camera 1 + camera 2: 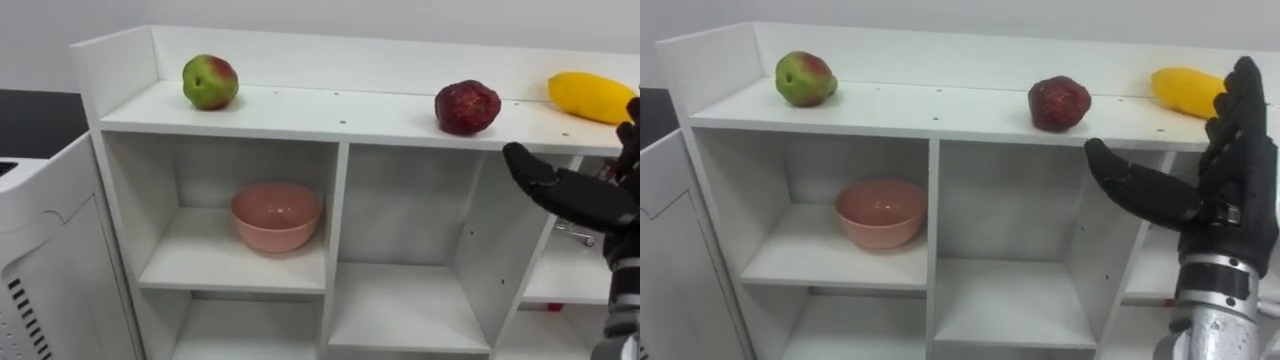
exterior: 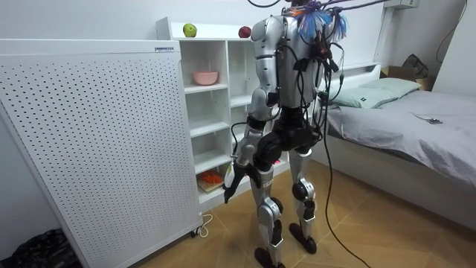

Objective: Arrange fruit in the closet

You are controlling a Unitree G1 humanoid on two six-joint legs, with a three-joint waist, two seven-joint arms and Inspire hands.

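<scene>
- Hand state: right hand (image 1: 1232, 200) raised in front of the closet (image 1: 933, 230), fingers straight and thumb spread, released and grasping nothing. Its fingers reach up past the front edge of the top shelf (image 1: 940, 105), at the right end of the yellow fruit; only the thumb is between the dark red fruit and the yellow fruit.
- Left hand (image 2: 230, 186): hangs low beside the thigh in the room view; whether it is released or clenched cannot be told.
- Yellow fruit (image 1: 1185, 90): lies lengthwise on the top shelf, partly behind the raised fingers. It is probably firm with a smooth, slippery skin. Judged best hold: across its narrow middle, thumb opposite the fingers.
- Dark red fruit (image 1: 1058, 103): sits on the same shelf above the middle compartment, near the thumb but apart from it. The skin looks lumpy, which should give more grip. It is likely light and stiff, and best taken round its widest girth.
- Green-and-red apple (image 1: 805, 78): at the shelf's far left, well apart from the hand. Round and smooth, it may roll if nudged, so it should be enclosed rather than pinched.
- Pink bowl (image 1: 880, 213): upright in the upper-left compartment, nothing visible inside. Rigid and possibly breakable, it is a plausible destination for the fruit.
</scene>
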